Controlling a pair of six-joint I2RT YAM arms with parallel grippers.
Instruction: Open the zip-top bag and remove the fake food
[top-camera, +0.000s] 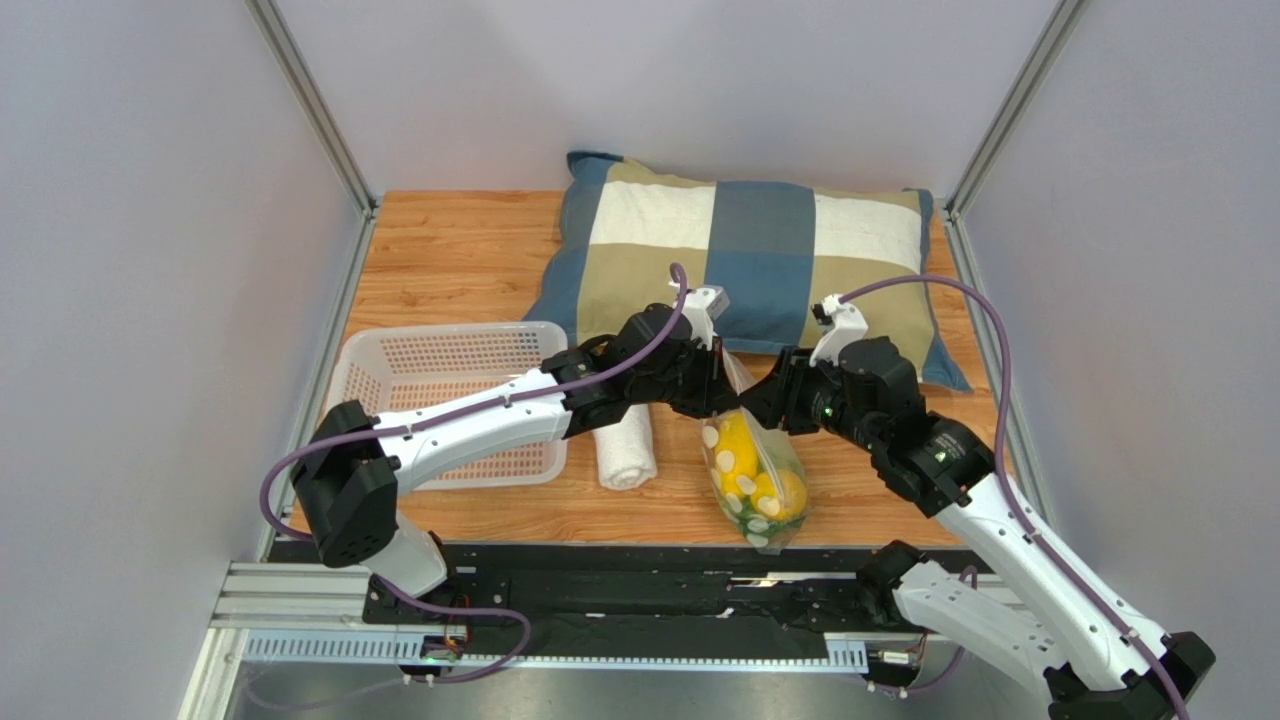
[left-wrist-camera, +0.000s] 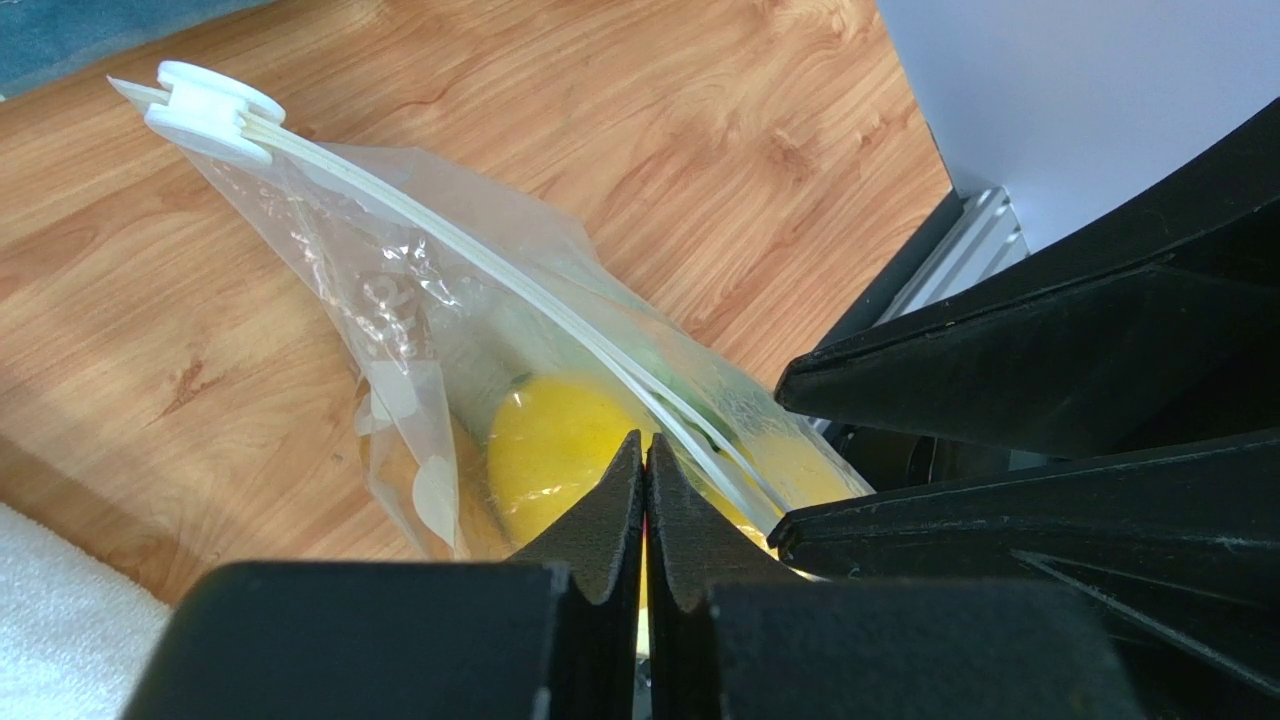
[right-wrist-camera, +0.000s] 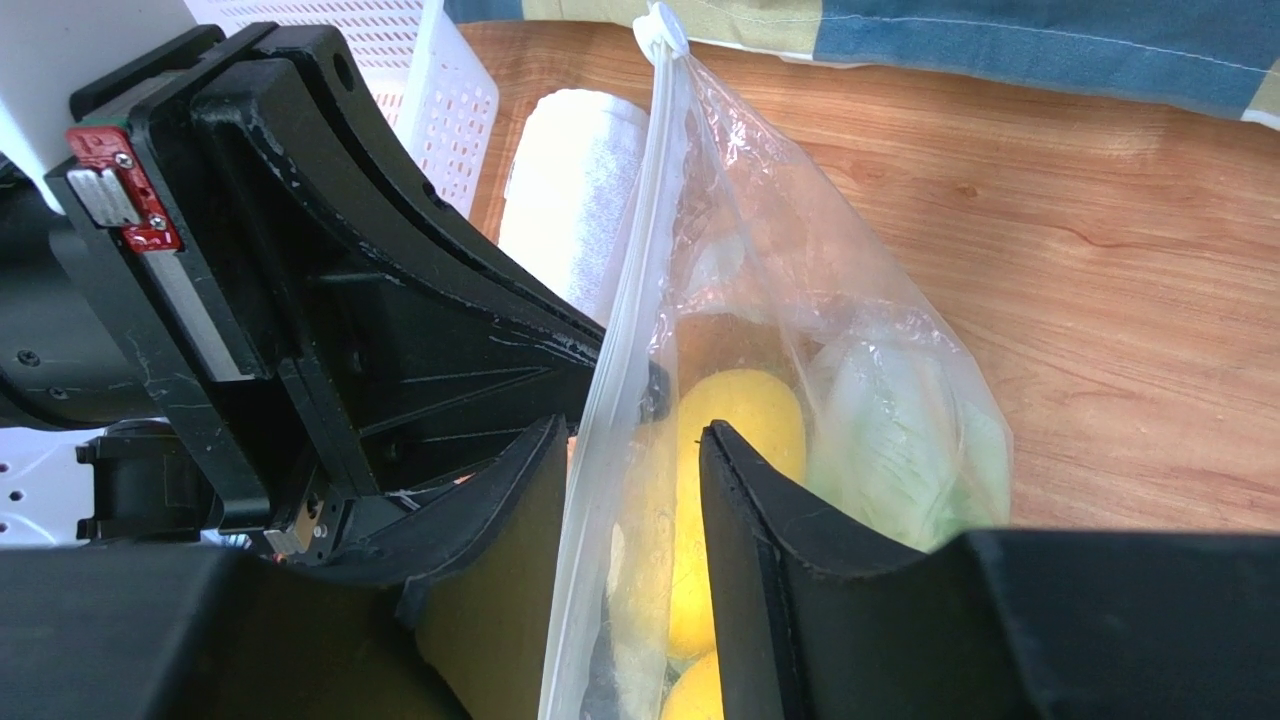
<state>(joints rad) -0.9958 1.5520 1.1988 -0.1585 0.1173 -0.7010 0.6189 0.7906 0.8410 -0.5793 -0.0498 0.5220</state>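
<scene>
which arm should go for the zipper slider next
Right, probably: the right gripper is open astride the zip-top bag, in line with its slider; the left gripper looks shut on the bag, anchoring it.

Whether any film is pinched between the pressed-together fingers of the left gripper (left-wrist-camera: 646, 450) cannot be told. Below the right gripper (right-wrist-camera: 631, 435), the zip-top bag (right-wrist-camera: 842, 300) runs off the lower edge. Beyond that gripper's right finger, the leafy fake food (right-wrist-camera: 902, 435) blurs behind crinkled plastic.

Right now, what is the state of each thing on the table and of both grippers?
zip-top bag: raised by its zipper edge, fake lemons and cabbage inside
left gripper: shut on that edge
right gripper: open, astride that edge
white towel: rolled
white basket: upright
</scene>
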